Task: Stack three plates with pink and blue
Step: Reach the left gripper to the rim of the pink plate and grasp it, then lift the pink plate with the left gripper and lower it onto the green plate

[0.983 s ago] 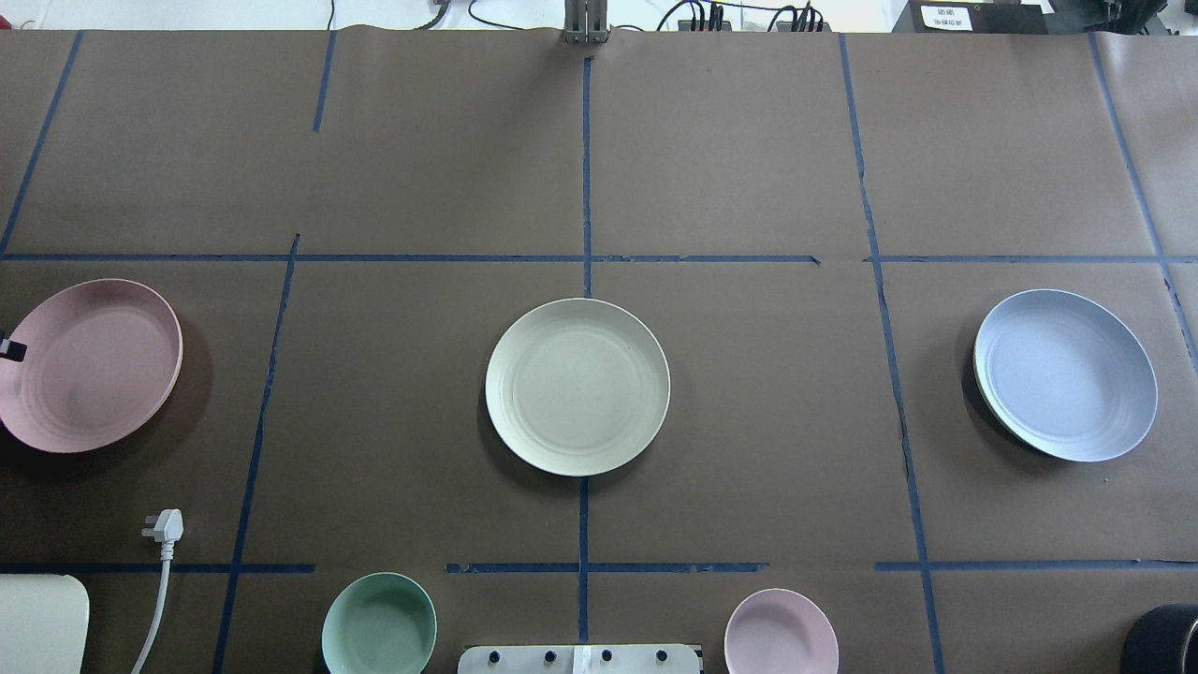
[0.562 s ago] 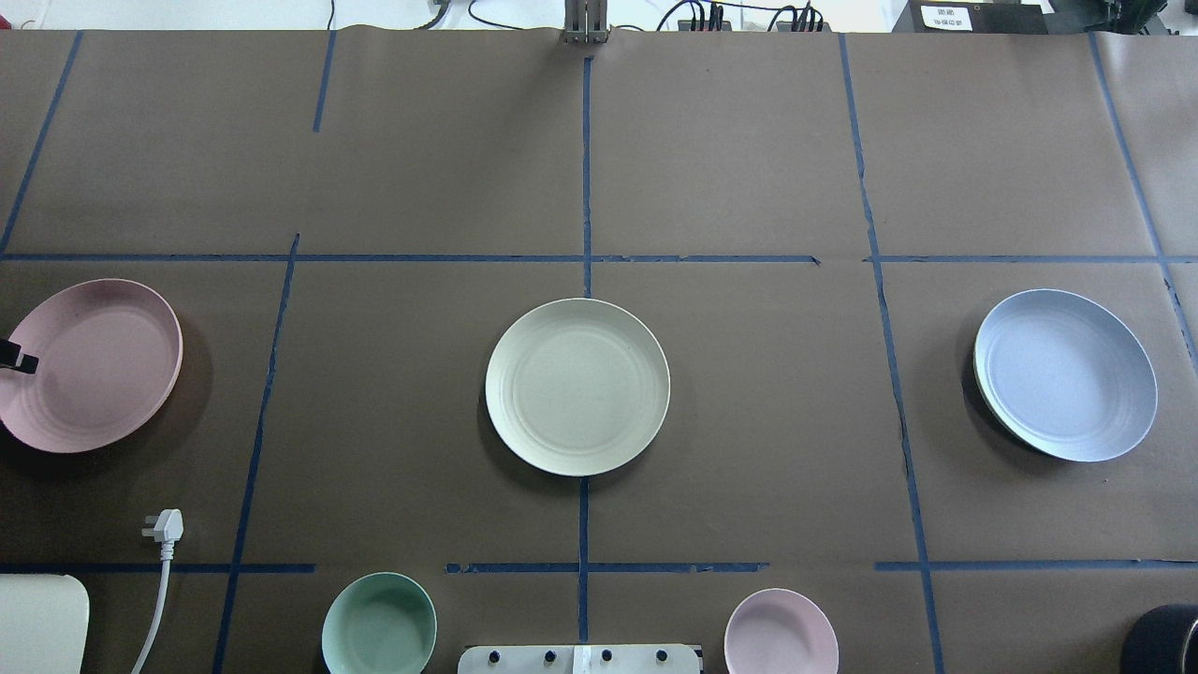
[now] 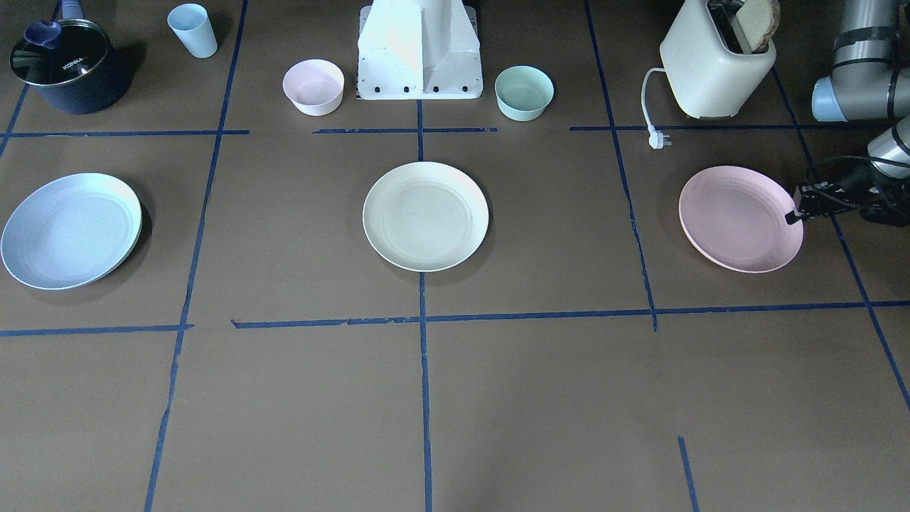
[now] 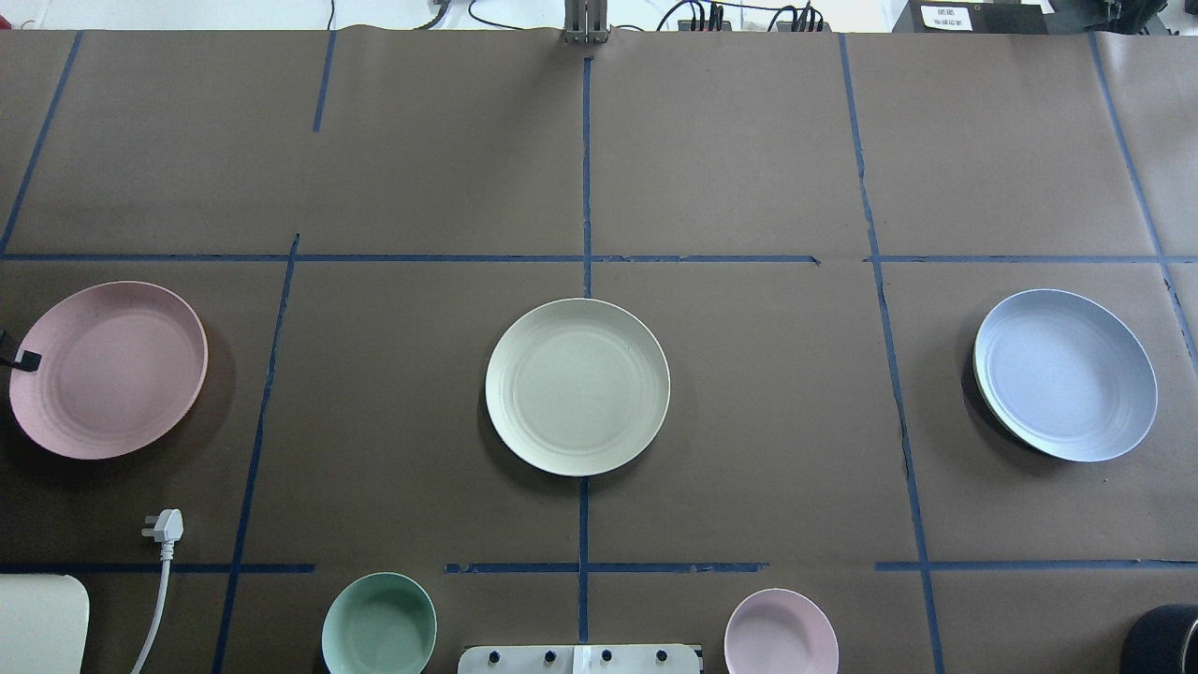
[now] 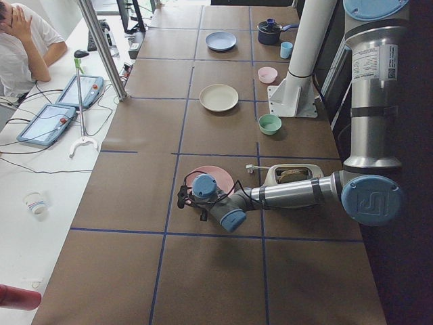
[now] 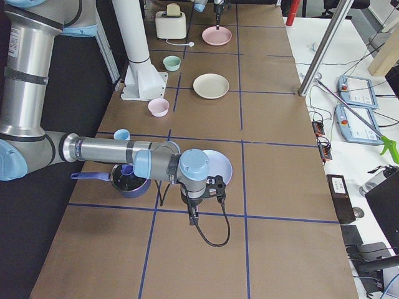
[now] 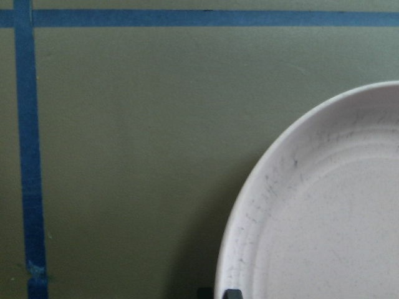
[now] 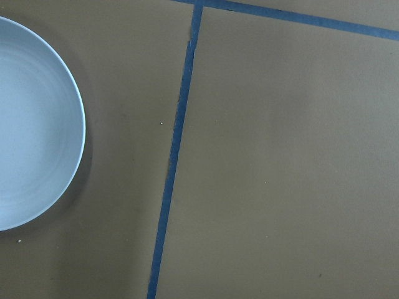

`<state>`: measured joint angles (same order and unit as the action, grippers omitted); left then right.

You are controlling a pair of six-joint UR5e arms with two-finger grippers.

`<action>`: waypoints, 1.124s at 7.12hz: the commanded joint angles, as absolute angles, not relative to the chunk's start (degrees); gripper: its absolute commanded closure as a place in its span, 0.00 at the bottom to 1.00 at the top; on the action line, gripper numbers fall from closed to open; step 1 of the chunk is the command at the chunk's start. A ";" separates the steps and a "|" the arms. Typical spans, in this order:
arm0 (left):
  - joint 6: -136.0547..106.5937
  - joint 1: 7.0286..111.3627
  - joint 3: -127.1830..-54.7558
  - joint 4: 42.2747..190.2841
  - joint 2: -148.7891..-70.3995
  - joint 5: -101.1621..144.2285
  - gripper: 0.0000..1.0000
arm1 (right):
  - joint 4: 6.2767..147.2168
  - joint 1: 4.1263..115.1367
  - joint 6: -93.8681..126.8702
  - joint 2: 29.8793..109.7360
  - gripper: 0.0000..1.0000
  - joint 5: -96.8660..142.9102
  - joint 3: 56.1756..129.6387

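The cream-white plate [image 4: 577,387] lies flat at the table's middle. The pale pink plate [image 4: 108,370] is at the far left, with a dark shadow under it. My left gripper [image 4: 26,360] is shut on its outer rim; it also shows in the front view [image 3: 791,216], and one fingertip [image 7: 229,293] shows at the plate's edge [image 7: 324,212]. The pale blue plate [image 4: 1065,374] is at the far right and lies flat. My right gripper [image 6: 215,187] shows only in the right side view, at that plate's near edge; I cannot tell if it is open or shut.
Along the robot's edge stand a mint bowl [image 3: 524,92], a small pink bowl [image 3: 313,87], a toaster [image 3: 714,64] with its loose plug [image 3: 657,140], a light blue cup [image 3: 193,30] and a dark pot [image 3: 64,65]. The robot base [image 3: 419,50] is between the bowls.
The pink plate has shifted to the right, toward the table's middle, with my left gripper on its rim. The cream and blue plates have not moved.
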<state>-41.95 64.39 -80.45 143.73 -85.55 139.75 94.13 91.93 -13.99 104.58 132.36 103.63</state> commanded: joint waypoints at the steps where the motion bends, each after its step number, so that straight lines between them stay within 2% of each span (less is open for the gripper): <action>1: -53.29 64.69 -89.60 143.35 -86.91 145.98 1.00 | 94.13 91.93 -14.06 104.59 0.00 132.36 103.89; 3: -63.16 62.95 -91.49 143.35 -95.49 145.72 1.00 | 94.13 91.93 -14.06 104.59 0.00 132.45 103.80; 6: -78.19 46.74 -91.58 139.34 -109.21 132.80 1.00 | 94.22 91.93 -13.98 104.59 0.00 132.45 103.54; 8: -79.01 34.59 -91.41 127.76 -117.12 118.89 1.00 | 94.22 91.93 -13.97 104.59 0.00 132.45 103.45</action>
